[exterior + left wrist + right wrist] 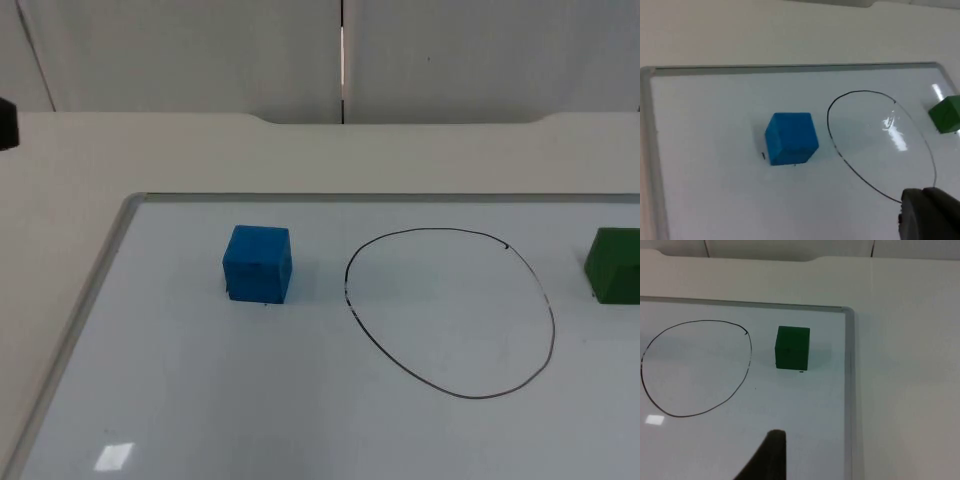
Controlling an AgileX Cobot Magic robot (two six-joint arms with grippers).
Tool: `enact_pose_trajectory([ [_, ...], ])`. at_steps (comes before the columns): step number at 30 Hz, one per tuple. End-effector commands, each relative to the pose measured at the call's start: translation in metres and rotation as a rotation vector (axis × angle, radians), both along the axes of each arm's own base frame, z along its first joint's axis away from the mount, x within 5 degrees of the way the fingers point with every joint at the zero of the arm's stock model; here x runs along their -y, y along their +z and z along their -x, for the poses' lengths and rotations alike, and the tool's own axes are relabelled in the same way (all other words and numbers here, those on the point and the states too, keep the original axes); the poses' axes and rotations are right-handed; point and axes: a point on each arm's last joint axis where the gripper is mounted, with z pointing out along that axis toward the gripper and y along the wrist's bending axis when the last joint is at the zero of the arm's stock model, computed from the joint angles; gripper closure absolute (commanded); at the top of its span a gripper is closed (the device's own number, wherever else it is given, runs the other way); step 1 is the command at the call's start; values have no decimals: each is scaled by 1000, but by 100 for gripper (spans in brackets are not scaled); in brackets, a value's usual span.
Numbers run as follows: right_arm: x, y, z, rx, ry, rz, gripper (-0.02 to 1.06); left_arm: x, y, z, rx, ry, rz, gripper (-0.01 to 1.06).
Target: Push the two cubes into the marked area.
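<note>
A blue cube (258,263) (791,137) rests on the whiteboard, left of a hand-drawn black oval outline (450,312) (880,145) (695,367). A green cube (615,265) (792,347) (946,114) sits to the right of the oval, close to the board's right rim. Both cubes lie outside the line. A dark part of my left gripper (929,215) hangs well clear of the blue cube, nearer the oval's line. A dark part of my right gripper (767,457) hovers over the board, a good way short of the green cube. Neither touches a cube.
The whiteboard's metal frame (100,270) (849,390) runs along the left, far and right sides, with beige table (300,155) beyond it. The grey partition wall (200,50) stands behind. A dark piece of the left arm (6,123) sits at the table's left.
</note>
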Motion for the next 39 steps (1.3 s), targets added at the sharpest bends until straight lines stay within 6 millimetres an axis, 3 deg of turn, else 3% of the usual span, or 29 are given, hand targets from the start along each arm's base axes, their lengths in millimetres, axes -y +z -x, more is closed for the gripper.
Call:
enact_pose_trajectory([
  [1,0,0,1,8,0,15,-1,1,1,-8,21,5,39,105],
  [14,0,0,1,8,0,15,-1,9,-37,-42,-111,-49,62,105],
  [24,0,0,1,8,0,15,-1,38,-82,-66,-227,-67,-13,105],
  [30,0,0,1,8,0,15,-1,54,-86,-89,-234,-96,-37,105],
  [39,0,0,1,8,0,15,-1,60,-102,-126,-260,-71,-62,105],
])
